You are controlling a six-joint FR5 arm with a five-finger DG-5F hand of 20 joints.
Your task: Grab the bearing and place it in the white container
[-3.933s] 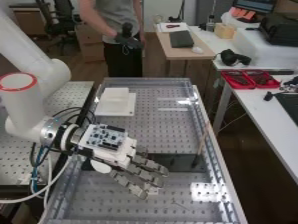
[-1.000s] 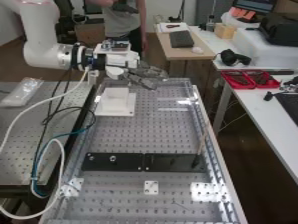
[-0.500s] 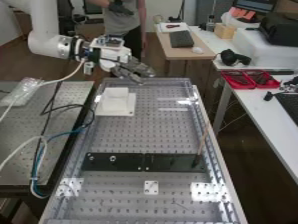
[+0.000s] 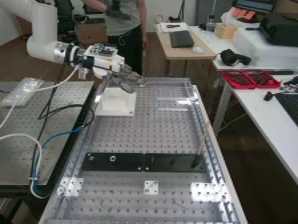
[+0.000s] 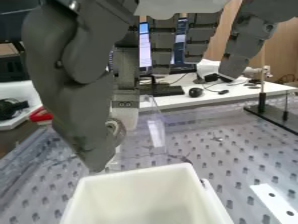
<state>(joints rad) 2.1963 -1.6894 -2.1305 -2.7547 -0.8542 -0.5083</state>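
Over the far end of the clear-walled tray, the hand (image 4: 125,79) hangs just above and beyond the white container (image 4: 117,103), which stands on a white base plate. In the wrist view the hand (image 5: 83,95) pinches the bearing (image 5: 117,131), a small metallic ring, between its thumb and one finger; part of the ring is covered by the thumb. The open mouth of the white container (image 5: 146,197) lies below the pinched bearing, with a gap between them. Its inside looks bare where it shows.
A black plate (image 4: 120,162) with small fittings crosses the tray, and a thin upright rod (image 4: 201,142) stands at its right end. Cables (image 4: 56,135) hang by the tray's left side. A wrapped plastic packet (image 4: 23,92) lies on the left bench.
The hand has risen from over the black plate and travelled to the tray's far end. Over the last half second it has come lower and slightly left, toward the white container.
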